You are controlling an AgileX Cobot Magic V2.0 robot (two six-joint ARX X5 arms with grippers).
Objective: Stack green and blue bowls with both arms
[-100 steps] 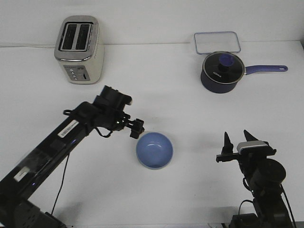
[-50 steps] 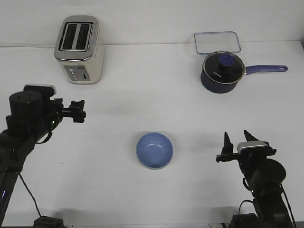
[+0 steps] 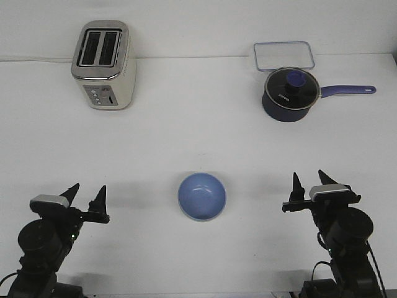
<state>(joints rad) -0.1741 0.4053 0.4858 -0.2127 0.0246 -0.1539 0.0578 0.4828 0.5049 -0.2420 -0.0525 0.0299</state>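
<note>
The light blue bowl [image 3: 201,196] sits upright on the white table, front centre. A thin pale greenish edge [image 3: 201,219] shows along its near side, which looks like the green bowl under it; no other part of a green bowl is visible. My left gripper [image 3: 87,191] is open and empty at the front left, well away from the bowl. My right gripper [image 3: 310,181] is open and empty at the front right, also apart from the bowl.
A cream and silver toaster [image 3: 103,65] stands at the back left. A dark navy saucepan [image 3: 290,94] with a purple handle and a clear rectangular container [image 3: 283,54] stand at the back right.
My left arm has pulled back from beside the bowl, swung left and come to the front left corner. The bowl and the right arm have not moved.
</note>
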